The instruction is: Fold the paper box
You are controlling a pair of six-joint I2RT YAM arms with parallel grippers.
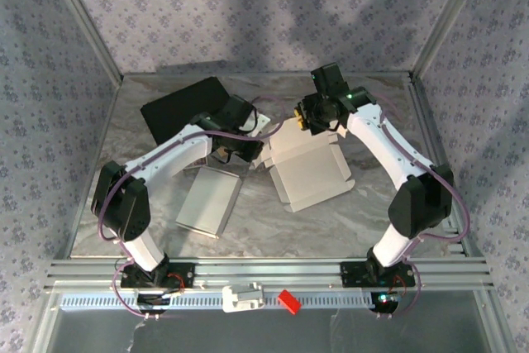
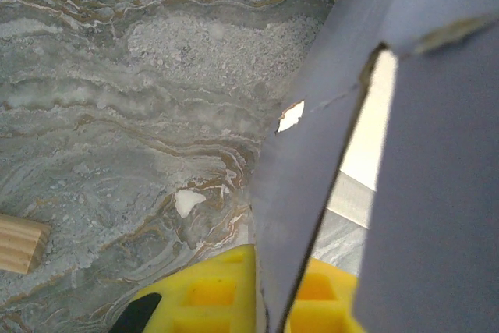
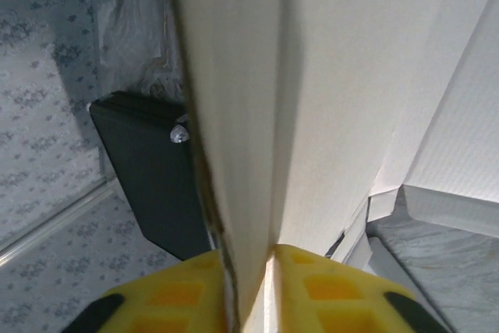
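Folding is partway done: we find the paper box (image 1: 310,173) mid-tabletop (image 1: 347,225), its base flat and its walls only partly raised. Left jaws are clamped fully onto one side panel (image 2: 304,193); right jaws are closing on an upright flap (image 3: 327,76) at the far edge. Remaining walls and tuck-ins are, in our judgement, outstanding.

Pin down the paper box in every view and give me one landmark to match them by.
Top external: paper box lies mid-table, between the two arms.
Left wrist: its flap runs up the right side, between the left hand's yellow fingers.
Right wrist: its white panel stands up the middle, between the right hand's yellow fingers.
Shared landmark: marbled table, also at left and bottom right.
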